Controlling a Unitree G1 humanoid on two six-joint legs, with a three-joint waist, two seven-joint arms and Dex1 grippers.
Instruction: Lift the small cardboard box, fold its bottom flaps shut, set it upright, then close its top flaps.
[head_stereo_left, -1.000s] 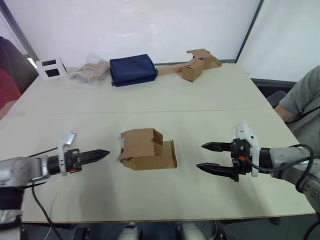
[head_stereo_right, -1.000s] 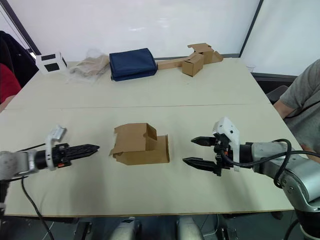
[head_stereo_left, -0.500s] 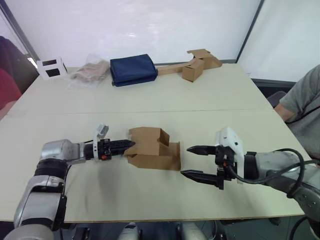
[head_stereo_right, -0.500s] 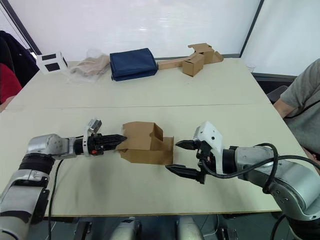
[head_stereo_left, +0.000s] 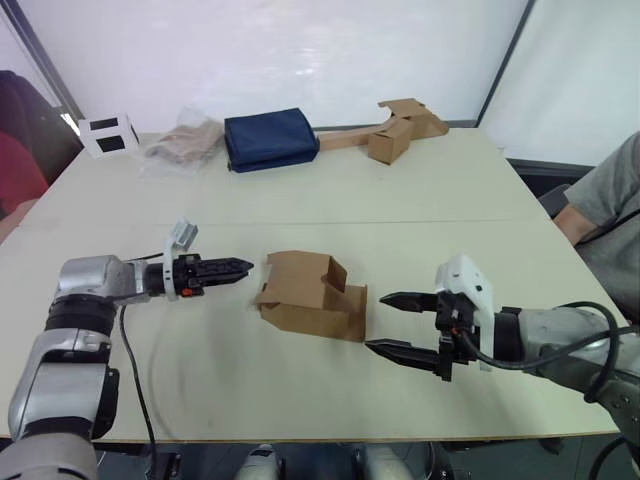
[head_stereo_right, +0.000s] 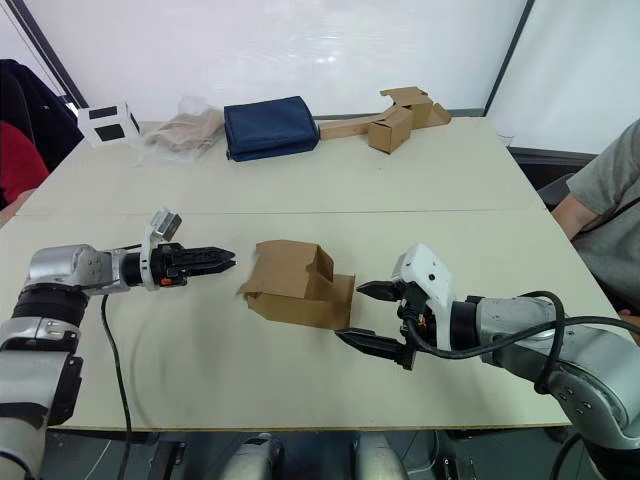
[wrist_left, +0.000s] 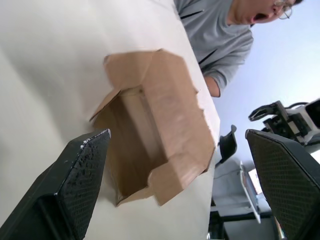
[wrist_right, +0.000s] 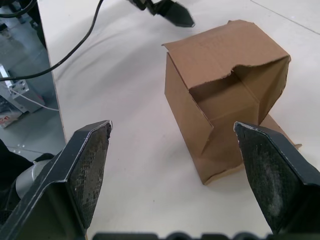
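Right eye view: one small brown corrugated cardboard box (head_stereo_right: 298, 285) lies on its side on the pale tabletop (head_stereo_right: 300, 190), between the two grippers and touching neither. Left gripper (head_stereo_right: 222, 262), with its jaws spread as seen in its wrist view, points at the box's near open end from just beside it; right gripper (head_stereo_right: 366, 315), jaws wide apart, faces the opposite end, with the box ahead of and between its fingers (wrist_right: 85, 165). The box appears light, empty and thin-walled; its panels look stiff but crushable, and its loose flaps (wrist_right: 272, 130) would probably bend if gripped. A hold across two opposite side walls seems safer than one on a flap. Counted: one task box, two grippers, two fingers each.
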